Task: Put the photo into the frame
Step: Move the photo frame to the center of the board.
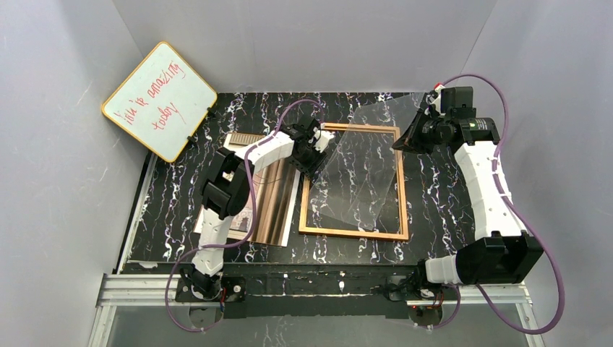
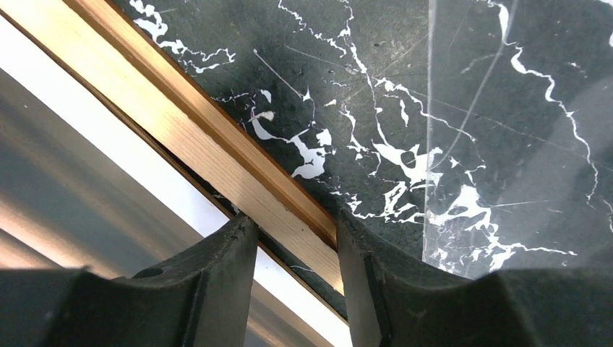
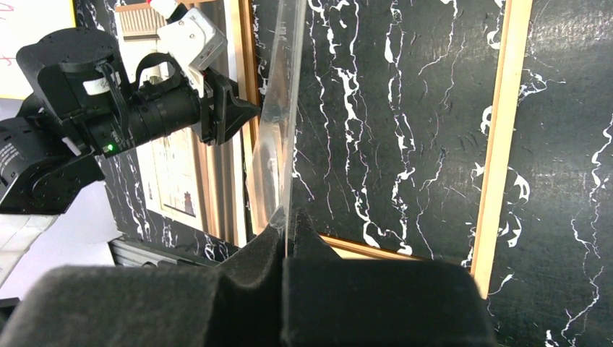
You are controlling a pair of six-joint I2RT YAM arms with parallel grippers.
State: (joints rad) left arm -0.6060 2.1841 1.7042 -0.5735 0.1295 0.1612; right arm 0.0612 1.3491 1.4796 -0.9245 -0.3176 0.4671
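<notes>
The right claw (image 3: pixel 287 235) pinches the clear pane (image 1: pixel 361 170), tilted above the frame (image 1: pixel 353 233). The left claw (image 2: pixel 296 249) straddles the frame's left rail, jaws partly open, not clamped. The photo (image 1: pixel 242 220) lies under the left arm, beside that claw.

Photo (image 1: pixel 242 217) mostly hidden beneath left arm (image 1: pixel 231 181).

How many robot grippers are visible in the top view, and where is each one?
2. The left gripper is at the frame's left rail, near its far corner. The right gripper is above the frame's far right corner, pinching the tilted clear pane.
</notes>
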